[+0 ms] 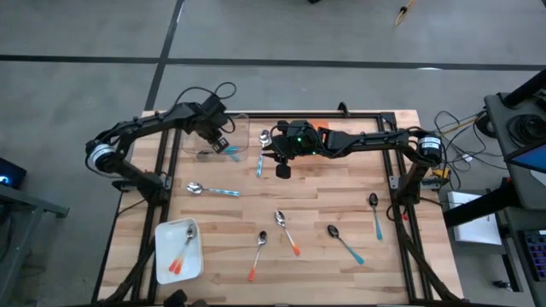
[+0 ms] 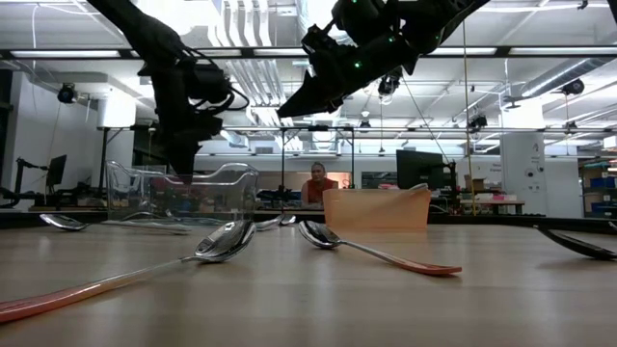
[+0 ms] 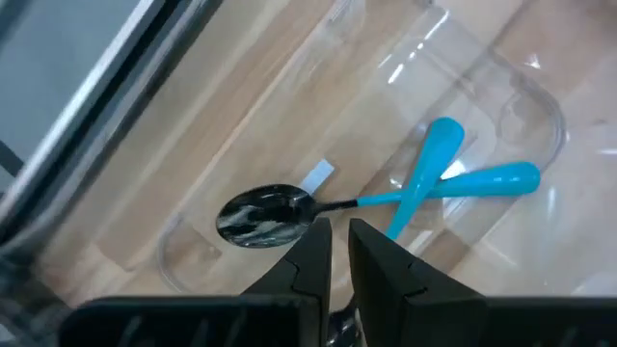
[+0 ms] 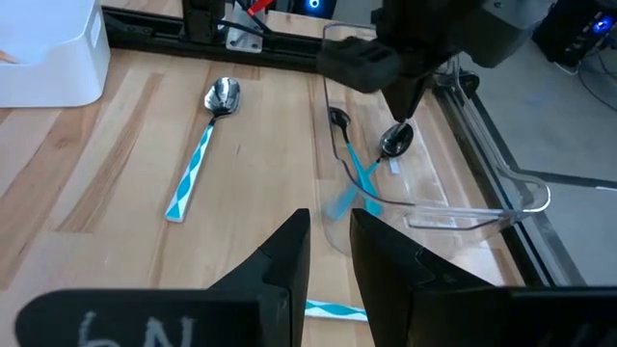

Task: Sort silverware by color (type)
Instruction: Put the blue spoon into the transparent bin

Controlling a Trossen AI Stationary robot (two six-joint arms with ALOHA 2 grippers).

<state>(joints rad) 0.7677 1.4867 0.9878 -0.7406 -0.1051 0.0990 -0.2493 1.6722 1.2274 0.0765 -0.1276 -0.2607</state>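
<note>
Lying crossed in the clear container at the desk's far left corner: two teal-handled spoons, already sorted. Resting in the white tray at the near left corner: two orange-handled spoons, also sorted. Waiting loose on the boards, at least six more: light-blue ones and, orange ones and, dark-bowled teal ones and. Judging from this, sitting roughly a third of the way through, with no light-blue spoon visibly placed anywhere yet. Hovering just above the clear container, the left hand, fingers nearly closed and gripping nothing. Hanging over the desk's far middle, the right hand, fingers slightly parted and empty. Showing on the right hand's body, white handwritten marks, only an "N" readable. Sticking to the container floor, a small white label, too small to read.
</note>
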